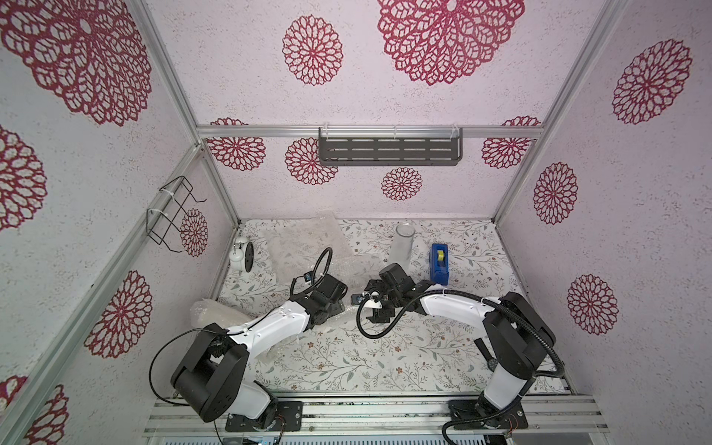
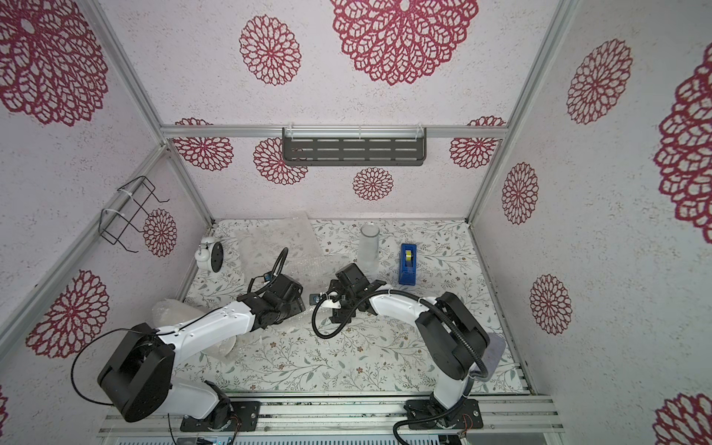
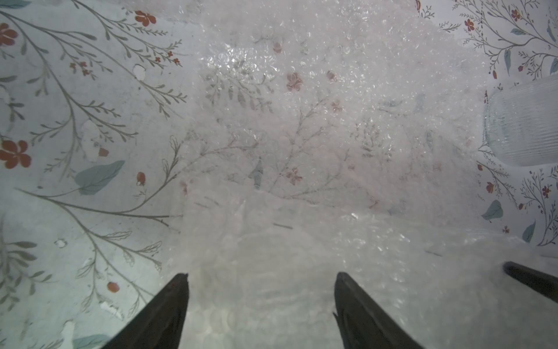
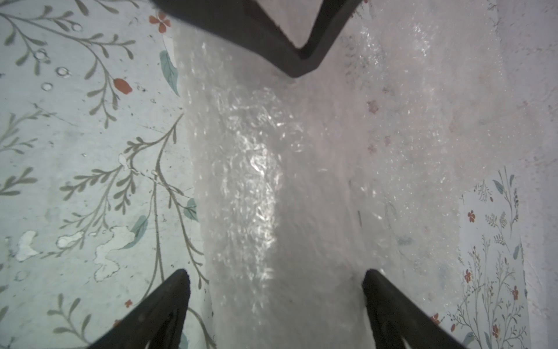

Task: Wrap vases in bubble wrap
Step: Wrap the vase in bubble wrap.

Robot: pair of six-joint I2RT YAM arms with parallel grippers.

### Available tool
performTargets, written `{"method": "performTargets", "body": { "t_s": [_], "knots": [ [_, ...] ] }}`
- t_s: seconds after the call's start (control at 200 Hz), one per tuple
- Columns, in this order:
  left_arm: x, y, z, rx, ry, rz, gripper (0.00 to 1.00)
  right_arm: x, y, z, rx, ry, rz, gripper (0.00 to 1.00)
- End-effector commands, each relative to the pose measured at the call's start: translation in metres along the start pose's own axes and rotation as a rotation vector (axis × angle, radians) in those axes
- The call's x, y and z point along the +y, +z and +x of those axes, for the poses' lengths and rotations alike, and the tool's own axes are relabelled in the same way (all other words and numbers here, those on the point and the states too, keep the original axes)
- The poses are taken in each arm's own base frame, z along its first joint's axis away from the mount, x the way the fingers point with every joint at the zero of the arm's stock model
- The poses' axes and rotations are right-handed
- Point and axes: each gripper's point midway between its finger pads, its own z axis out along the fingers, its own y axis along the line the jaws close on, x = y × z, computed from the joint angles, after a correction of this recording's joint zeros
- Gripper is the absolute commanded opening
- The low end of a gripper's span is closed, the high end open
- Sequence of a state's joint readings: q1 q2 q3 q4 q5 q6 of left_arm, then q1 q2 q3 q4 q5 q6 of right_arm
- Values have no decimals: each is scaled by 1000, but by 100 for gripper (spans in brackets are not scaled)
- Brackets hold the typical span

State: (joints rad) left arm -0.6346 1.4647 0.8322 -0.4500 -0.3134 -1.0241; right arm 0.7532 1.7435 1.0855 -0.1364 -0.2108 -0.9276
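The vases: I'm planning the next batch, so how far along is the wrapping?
Done, apparently: one wrapped bundle lies by the left arm. In hand: a bubble wrap roll lies beneath the left gripper and right gripper, both open; its contents cannot be seen. Left: the frosted glass cylinder stands bare beside the tape dispenser, spare sheets at the back.
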Motion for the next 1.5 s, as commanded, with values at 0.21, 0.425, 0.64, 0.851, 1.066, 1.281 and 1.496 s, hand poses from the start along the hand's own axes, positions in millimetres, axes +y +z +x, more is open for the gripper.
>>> {"method": "performTargets", "body": {
  "t_s": [0.21,0.425,0.64,0.851,1.066,1.281,1.496],
  "knots": [
    [24,8,25,87,60,-88,79,13,16,43,164,4,-79,92],
    [31,14,20,93,49,-83,80,25,16,54,184,35,-91,90],
    [39,30,11,120,34,-93,80,39,13,55,170,83,-91,88],
    [41,35,-4,110,33,-105,80,46,6,34,102,89,-26,87],
    [49,37,-14,104,21,-124,80,48,-2,29,81,188,2,83],
    [58,20,-41,51,-5,-131,81,66,-6,25,88,280,-31,81],
    [61,-23,-72,-74,-40,-94,86,84,-7,20,108,411,-49,80]
  ]
}}
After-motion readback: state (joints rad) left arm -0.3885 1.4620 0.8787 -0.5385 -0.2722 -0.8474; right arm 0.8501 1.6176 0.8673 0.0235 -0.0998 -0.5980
